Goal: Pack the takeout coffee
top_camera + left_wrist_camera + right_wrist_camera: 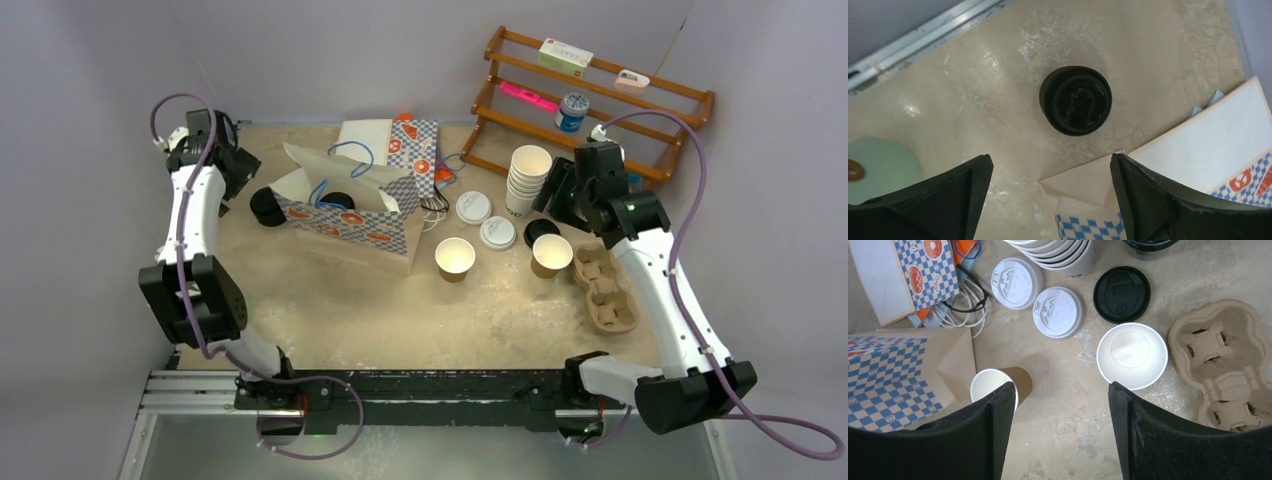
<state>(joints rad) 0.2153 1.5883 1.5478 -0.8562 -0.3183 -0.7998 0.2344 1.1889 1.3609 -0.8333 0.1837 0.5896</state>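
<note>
One takeout coffee, a cup under a black sip lid [268, 207], stands on the table left of the blue-checked paper bag [350, 225]. From above, the left wrist view shows that black lid [1075, 100]. Another black lid [337, 200] shows inside the bag's open mouth. My left gripper [238, 175] [1049, 157] hangs open above the lidded cup and the bag's corner [1098, 200], holding nothing. My right gripper [556, 195] [1060, 386] is open and empty over bare table between two lidless brown cups [1131, 356] [1024, 380].
Near the right gripper lie two white lids [1016, 282] [1058, 311], a loose black lid [1121, 294], a stack of white cups [527, 178] and a pulp cup carrier [1223, 365]. A wooden rack [590, 100] stands at the back right. A folded checked bag [400, 140] lies behind the open bag.
</note>
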